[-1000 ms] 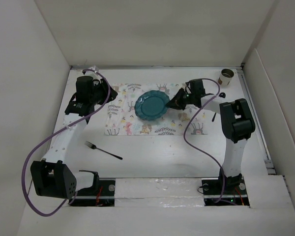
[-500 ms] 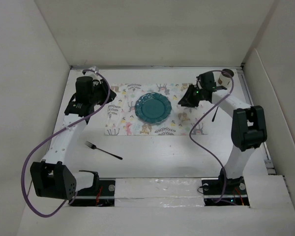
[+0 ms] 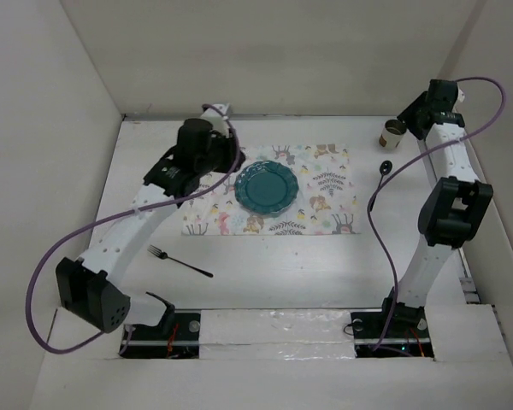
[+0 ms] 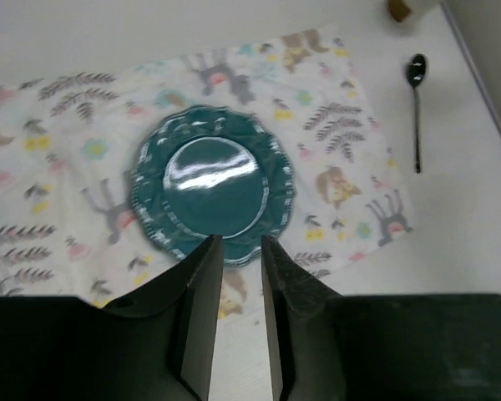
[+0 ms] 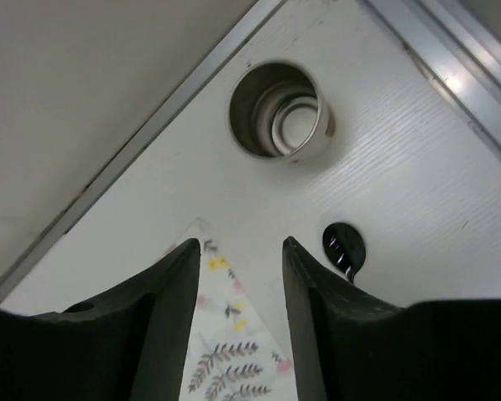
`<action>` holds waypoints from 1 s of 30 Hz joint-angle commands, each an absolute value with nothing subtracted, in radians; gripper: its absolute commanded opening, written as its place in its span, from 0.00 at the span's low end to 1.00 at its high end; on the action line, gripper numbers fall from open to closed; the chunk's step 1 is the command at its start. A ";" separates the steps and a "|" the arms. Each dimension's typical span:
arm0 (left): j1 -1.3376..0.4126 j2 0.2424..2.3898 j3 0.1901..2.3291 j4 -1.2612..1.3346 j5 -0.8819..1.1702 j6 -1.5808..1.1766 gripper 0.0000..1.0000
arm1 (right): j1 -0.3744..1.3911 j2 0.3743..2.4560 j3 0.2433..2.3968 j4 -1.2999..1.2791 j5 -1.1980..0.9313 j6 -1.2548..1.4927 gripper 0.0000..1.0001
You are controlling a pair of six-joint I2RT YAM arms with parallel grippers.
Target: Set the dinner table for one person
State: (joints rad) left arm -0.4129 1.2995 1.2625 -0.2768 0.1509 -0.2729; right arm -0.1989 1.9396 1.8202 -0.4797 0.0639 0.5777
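- Enclosure: plain white walls stood on three sides of the work area, and a metal rail ran along the right edge.
- Dinner table: a flat matte white top that filled the floor of the enclosure and carried every item below.
- Placemat: white cloth with animal and leaf prints, lying flat on the far half of the table.
- Plate: teal with a scalloped rim, flat on the placemat, left of its centre.
- Fork: dark, on bare table near the placemat's near-left corner, clear of it.
- Spoon: dark, on bare table just right of the placemat.
- Cup: upright in the far right corner, beyond the spoon.
- Left gripper: above the plate's left rim, fingers a narrow gap apart, nothing between them.
- Right gripper: over the far right corner near the cup, fingers moderately apart and empty.
- Change noted: a second earlier the right gripper sat low at the plate's right rim; it had since lifted away to the corner. The left gripper had moved from the placemat's left end toward the plate. Fork and cup had not shifted.
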 commanded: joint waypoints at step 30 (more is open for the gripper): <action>-0.594 1.356 1.244 -0.258 0.075 -0.318 0.40 | -0.265 2.389 2.229 -0.582 0.088 0.641 0.00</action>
